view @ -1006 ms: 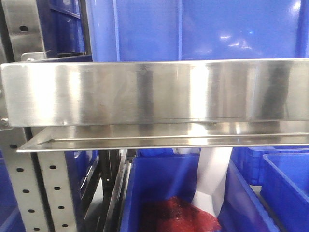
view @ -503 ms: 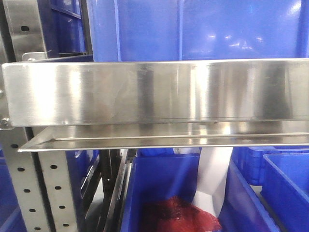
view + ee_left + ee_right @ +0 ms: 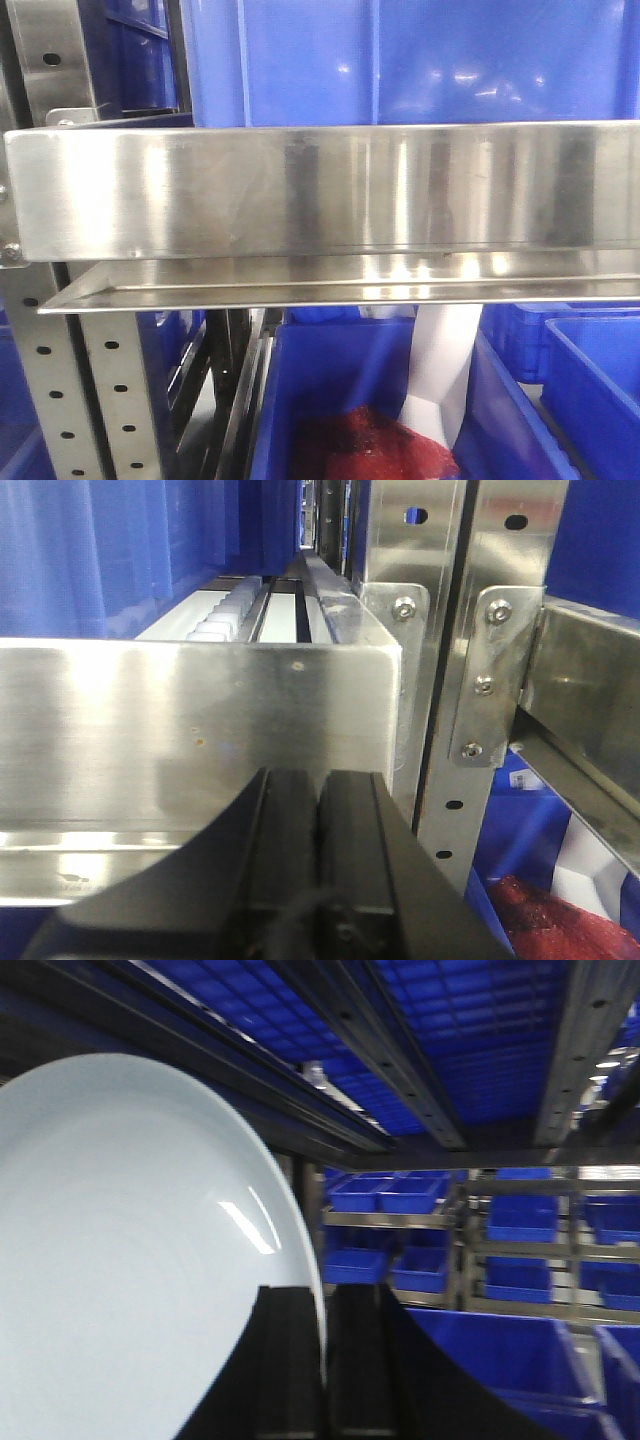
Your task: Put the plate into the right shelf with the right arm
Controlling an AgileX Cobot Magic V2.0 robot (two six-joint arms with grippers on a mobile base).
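The plate (image 3: 130, 1260), round and plain white, fills the left half of the right wrist view and stands on edge. My right gripper (image 3: 322, 1295) is shut on its rim, one black finger on each side. The plate is beneath the slats of a level of the right shelf (image 3: 400, 1050). In the front view the right shelf's broad steel rail (image 3: 300, 190) spans the frame; neither the plate nor a gripper shows there. My left gripper (image 3: 318, 775) is shut with nothing in it, close in front of a steel rail (image 3: 190, 720).
Large blue bins (image 3: 400, 60) sit above the rail, and more blue bins (image 3: 340, 400) below hold red mesh (image 3: 370, 450) and a white sheet-like item (image 3: 440, 370). Hole-punched uprights (image 3: 110, 390) (image 3: 480, 680) stand at the left. More blue bins (image 3: 500, 1350) lie ahead of the plate.
The front view has shifted a few pixels and the reflections on the steel rail have changed slightly. Nothing else has visibly moved.
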